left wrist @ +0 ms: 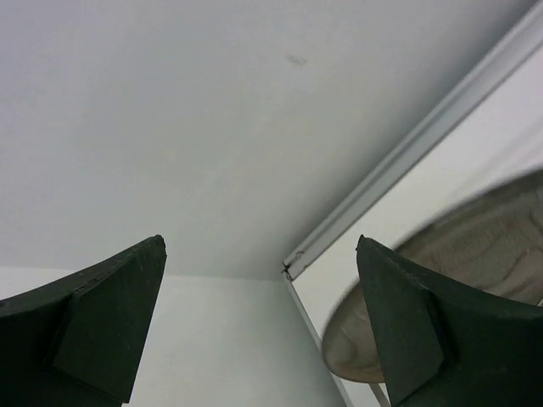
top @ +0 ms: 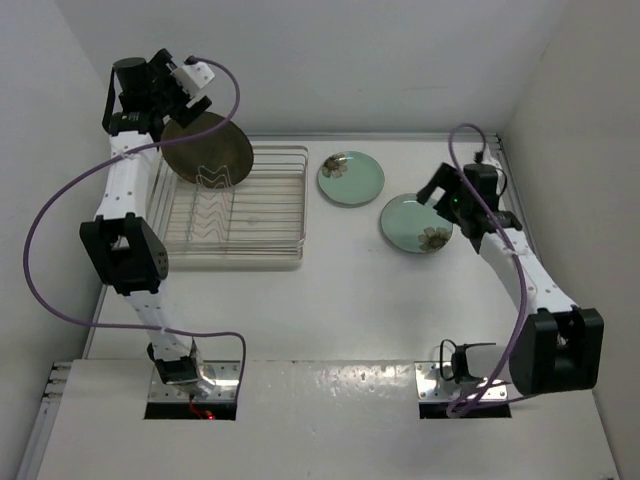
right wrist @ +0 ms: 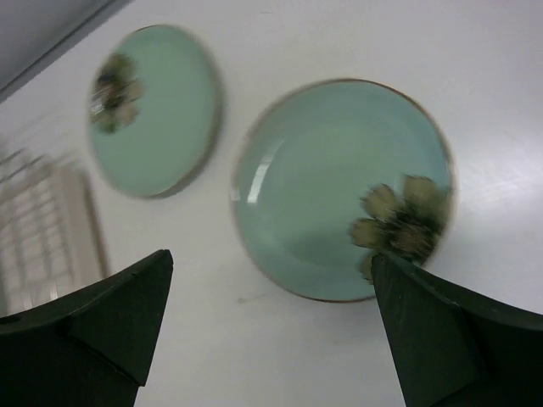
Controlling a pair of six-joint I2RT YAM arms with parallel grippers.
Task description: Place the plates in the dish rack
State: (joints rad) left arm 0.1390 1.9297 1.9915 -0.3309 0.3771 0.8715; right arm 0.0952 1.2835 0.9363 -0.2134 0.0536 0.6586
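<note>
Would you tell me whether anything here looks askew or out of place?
The brown plate stands tilted at the far left corner of the rack; whether it sits between dividers is unclear. The left gripper is open beside it. Both green plates lie flat on the table, nothing broken or spilled.

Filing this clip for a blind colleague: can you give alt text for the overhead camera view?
A dark brown plate stands tilted at the far-left corner of the wire dish rack, the left pincer open beside its top edge. Right of the rack two mint-green plates lie flat on the white table, the right pincer open over the nearer one.
</note>
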